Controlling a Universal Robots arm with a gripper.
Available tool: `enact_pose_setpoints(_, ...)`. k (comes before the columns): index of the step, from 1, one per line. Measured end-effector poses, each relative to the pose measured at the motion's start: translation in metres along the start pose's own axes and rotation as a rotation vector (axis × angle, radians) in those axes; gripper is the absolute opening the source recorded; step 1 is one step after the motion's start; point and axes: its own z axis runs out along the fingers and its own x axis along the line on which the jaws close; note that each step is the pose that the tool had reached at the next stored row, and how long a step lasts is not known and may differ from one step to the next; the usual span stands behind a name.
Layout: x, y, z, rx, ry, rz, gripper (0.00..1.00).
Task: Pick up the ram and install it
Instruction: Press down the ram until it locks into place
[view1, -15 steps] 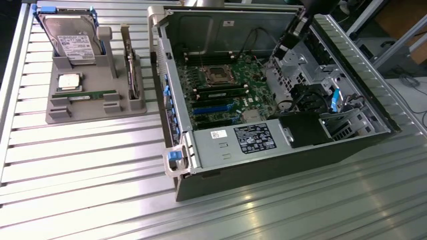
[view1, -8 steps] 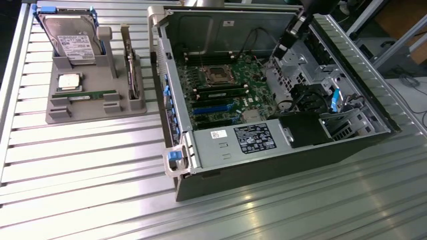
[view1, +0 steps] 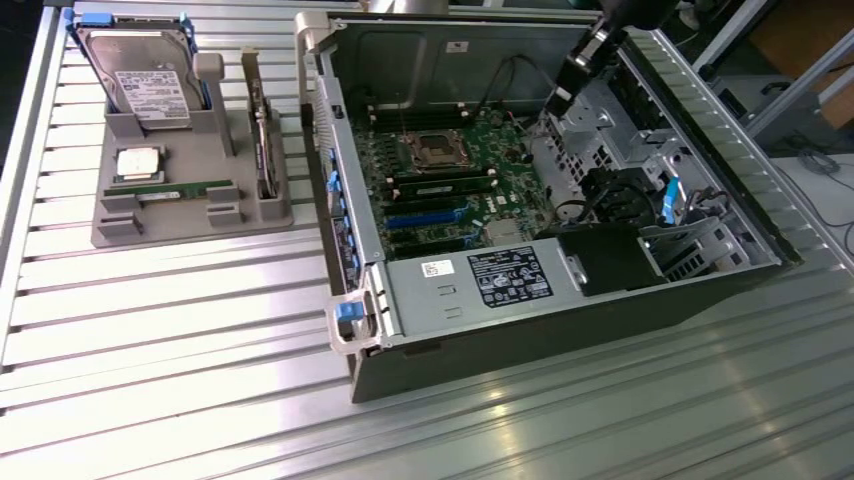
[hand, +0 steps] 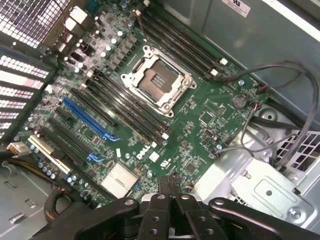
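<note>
Pincer (hand: 172, 187) clenched on nothing; my two black fingers meet in the wrist view, and no green board sits between them. I hang above the motherboard (hand: 165, 100) inside the open computer case (view1: 400, 330), which lies on its side on the slatted worktop (view1: 174, 330) so the board faces up toward me.

Ram (view1: 171, 186) lies in the grey parts holder (view1: 134, 232) at the exterior view's left, well apart from the case. It stands on its long edge in a slot, probably so that fingers can close on its two flat faces. Processor chip (view1: 139, 161) lies flat just beside it, hard drive (view1: 151, 80) upright behind.

Long black memory slots (hand: 125, 102) run beside the open CPU socket (hand: 159, 80). Whether any is filled I cannot tell from the wrist view.
</note>
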Motion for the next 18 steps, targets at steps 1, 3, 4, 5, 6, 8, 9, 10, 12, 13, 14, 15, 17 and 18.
enact_pose_setpoints(1,0.0000,0.0000,0.0000,-0.0011,-0.0006,0.014,0.11)
enact_pose_setpoints(3,0.0000,0.0000,0.0001,-0.0031,-0.0016,0.041,0.11)
enact_pose_setpoints(4,0.0000,0.0000,0.0002,-0.0042,-0.0022,0.054,0.11)
enact_pose_setpoints(5,0.0000,0.0000,0.0002,-0.0052,-0.0028,0.066,0.11)
enact_pose_setpoints(6,0.0000,0.0000,0.0003,-0.0065,-0.0035,0.081,0.11)
enact_pose_setpoints(8,0.0000,0.0000,0.0005,-0.0107,-0.0059,0.127,0.11)
enact_pose_setpoints(9,0.0000,0.0000,0.0005,-0.0126,-0.0070,0.148,0.11)
enact_pose_setpoints(10,0.0000,0.0000,0.0006,-0.0141,-0.0078,0.165,0.11)
enact_pose_setpoints(12,-0.0001,-0.0001,0.0007,-0.0165,-0.0091,0.190,0.11)
enact_pose_setpoints(13,-0.0001,0.0000,0.0008,-0.0186,-0.0103,0.213,0.11)
enact_pose_setpoints(14,-0.0001,-0.0001,0.0009,-0.0202,-0.0112,0.230,0.11)
enact_pose_setpoints(15,-0.0001,-0.0001,0.0009,-0.0217,-0.0120,0.246,0.11)
enact_pose_setpoints(17,-0.0001,-0.0001,0.0012,-0.0270,-0.0150,0.302,0.11)
enact_pose_setpoints(18,-0.0001,-0.0001,0.0013,-0.0290,-0.0161,0.322,0.11)
